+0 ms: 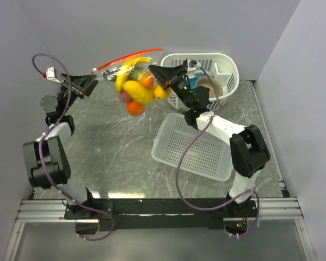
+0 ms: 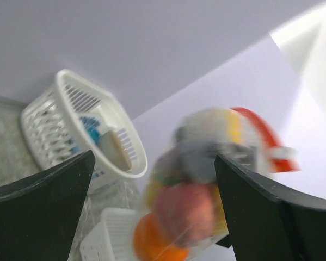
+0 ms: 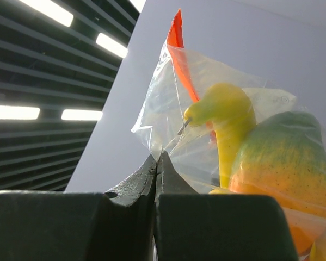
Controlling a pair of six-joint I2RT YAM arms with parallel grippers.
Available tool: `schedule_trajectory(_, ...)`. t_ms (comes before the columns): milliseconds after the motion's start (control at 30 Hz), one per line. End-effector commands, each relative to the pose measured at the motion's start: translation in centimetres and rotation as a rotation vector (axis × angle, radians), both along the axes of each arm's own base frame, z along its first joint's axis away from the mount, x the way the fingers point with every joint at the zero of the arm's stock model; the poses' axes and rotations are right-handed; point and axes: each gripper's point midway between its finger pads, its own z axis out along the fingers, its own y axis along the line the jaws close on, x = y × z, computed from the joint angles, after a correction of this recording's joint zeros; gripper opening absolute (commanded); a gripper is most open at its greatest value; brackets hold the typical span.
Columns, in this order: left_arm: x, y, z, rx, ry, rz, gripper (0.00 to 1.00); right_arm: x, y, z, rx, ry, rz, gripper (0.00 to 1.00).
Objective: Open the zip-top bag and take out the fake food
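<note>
Clear plastic of the zip-top bag [image 1: 131,70] hung in the air above the counter [image 1: 108,141], pinched by the right hand [image 3: 157,159] pressed together on its edge, fake food [image 1: 136,92] inside; the left hand [image 1: 95,73] stood spread wide just beside it.

A tall white slatted basket [image 1: 206,55] (far right) is holding a tan bowl [image 1: 210,84]; a shallow basket [image 1: 211,152] is lying beside it on the marble tabletop [image 1: 114,147].

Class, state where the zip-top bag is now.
In the top view the zip-top bag hangs at far centre, pinched by the right end effector, between the open left end effector and the round white basket.
</note>
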Motion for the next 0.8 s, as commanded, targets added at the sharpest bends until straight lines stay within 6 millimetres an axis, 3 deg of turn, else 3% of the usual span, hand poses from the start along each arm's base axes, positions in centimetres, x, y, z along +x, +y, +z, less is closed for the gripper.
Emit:
schedule_trajectory(0, -8.1, -3.0, 12.3, 0.198, -0.672, 0.053, 0.99, -2.2, -0.6, 4.1, 0.108, -0.098, 0.024, 0.0)
schedule_trajectory(167, -9.1, -4.1, 12.1, 0.217, -0.705, 0.005, 0.99, -2.0, -0.1, 3.6, 0.1, -0.071, 0.02, 0.0)
schedule_trajectory(533, -12.9, -6.6, 5.3, 0.381, -0.709, -0.131, 0.99, -2.4, -2.2, 6.1, 0.127, -0.109, 0.01, 0.0)
schedule_trajectory(767, -13.4, -6.0, 3.7, 0.425, -0.7, -0.12, 0.99, -1.6, -5.0, 5.6, 0.137, -0.096, -0.046, 0.0)
